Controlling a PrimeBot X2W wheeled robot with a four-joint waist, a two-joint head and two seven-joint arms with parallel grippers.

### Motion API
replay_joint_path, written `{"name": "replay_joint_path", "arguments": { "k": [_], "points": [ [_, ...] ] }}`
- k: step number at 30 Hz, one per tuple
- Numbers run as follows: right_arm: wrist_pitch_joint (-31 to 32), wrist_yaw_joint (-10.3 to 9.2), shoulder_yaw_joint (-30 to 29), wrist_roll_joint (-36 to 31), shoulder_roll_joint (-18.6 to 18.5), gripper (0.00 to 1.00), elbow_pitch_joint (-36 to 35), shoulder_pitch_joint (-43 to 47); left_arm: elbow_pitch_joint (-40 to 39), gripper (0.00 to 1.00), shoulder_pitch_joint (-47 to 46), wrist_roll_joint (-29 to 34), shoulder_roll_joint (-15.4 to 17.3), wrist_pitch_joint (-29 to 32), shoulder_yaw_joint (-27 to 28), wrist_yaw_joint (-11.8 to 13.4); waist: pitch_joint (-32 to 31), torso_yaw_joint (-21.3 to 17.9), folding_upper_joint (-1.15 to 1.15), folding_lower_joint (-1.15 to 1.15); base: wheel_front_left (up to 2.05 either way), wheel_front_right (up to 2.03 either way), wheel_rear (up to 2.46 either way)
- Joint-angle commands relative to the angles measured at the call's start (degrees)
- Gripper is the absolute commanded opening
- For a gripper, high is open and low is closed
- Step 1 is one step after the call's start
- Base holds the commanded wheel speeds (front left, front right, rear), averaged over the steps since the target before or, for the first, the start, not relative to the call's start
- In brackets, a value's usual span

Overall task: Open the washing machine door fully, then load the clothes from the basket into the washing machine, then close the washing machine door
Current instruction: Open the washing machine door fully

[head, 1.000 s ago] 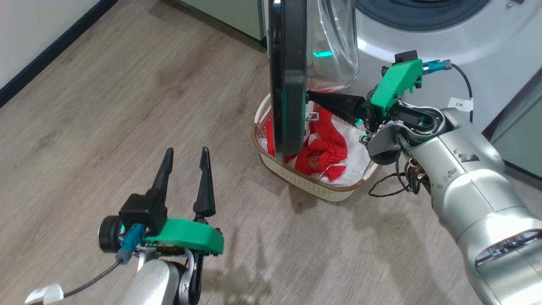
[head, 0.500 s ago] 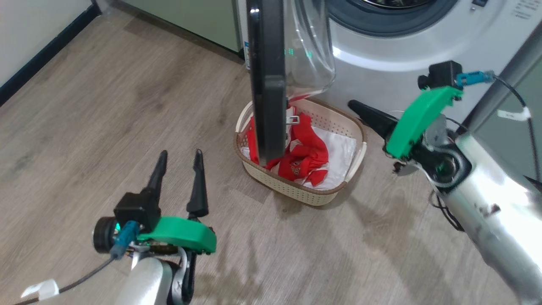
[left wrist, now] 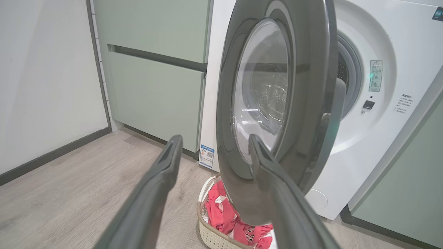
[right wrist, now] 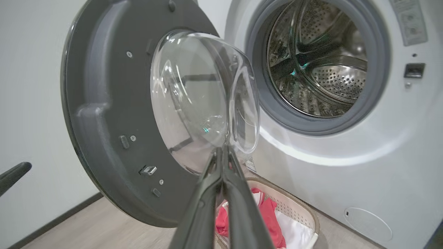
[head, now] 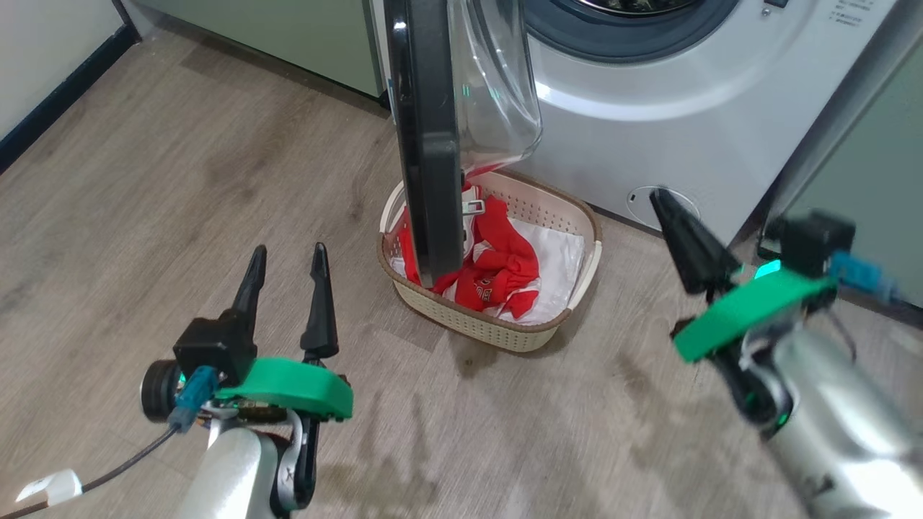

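The washing machine door [head: 429, 130] stands swung out, edge-on in the head view, its glass bowl [head: 497, 79] facing the washing machine [head: 649, 130] and its steel drum [right wrist: 318, 69]. Below the door sits the basket [head: 497, 328] with red clothes [head: 497, 267] on a white sheet; the door hides part of them. My left gripper [head: 288, 249] is open and empty, low to the basket's left, pointing at the door [left wrist: 311, 103]. To the right of the basket my right gripper [head: 660, 196] is shut and empty, clear of the door [right wrist: 104, 103], its tip [right wrist: 221, 148] towards the bowl.
Pale green cabinets flank the machine on the left [head: 288, 36] and right [head: 865, 180]. A white wall with dark skirting [head: 58, 94] runs along the left. Wood floor [head: 180, 180] lies open around the basket and both arms.
My right gripper has pulled away from the door's lower edge, back and to the right of the basket. The head camera has shifted. The left arm has kept its pose.
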Motion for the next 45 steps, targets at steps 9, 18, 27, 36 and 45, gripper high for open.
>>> {"name": "replay_joint_path", "arguments": {
  "k": [9,18,27,36,45],
  "points": [
    [-1.7,0.01,-18.3,-16.6,15.5,0.0,-10.2,16.1,-2.1,1.0,-2.0,1.2,0.5,-0.6,3.4,-2.1,0.4,-1.0,0.0,0.0,0.0,0.0,0.0],
    [-1.7,0.01,-22.8,-26.8,17.7,1.0,-16.3,23.0,-0.2,1.0,-1.7,3.4,0.5,-0.6,2.1,-2.2,0.6,-0.8,0.0,0.0,0.0,0.0,0.0],
    [-1.7,0.01,-23.0,-26.4,17.8,1.0,-17.0,23.8,0.5,1.0,-1.1,3.7,0.5,-0.6,1.7,-1.7,-0.2,-1.1,0.0,0.0,0.0,0.0,0.0],
    [-1.7,0.01,-23.1,-25.8,17.8,1.0,-17.0,24.0,0.5,1.0,-0.7,3.4,0.5,-0.6,1.1,-1.4,-0.5,-1.0,0.0,0.0,0.0,0.0,0.0],
    [-1.7,0.01,-23.1,-26.0,17.8,1.0,-17.0,23.8,0.5,1.0,-1.1,3.0,0.5,-0.6,1.2,-1.2,-0.2,-0.5,0.0,0.0,0.0,0.0,0.0]
  ]
}}
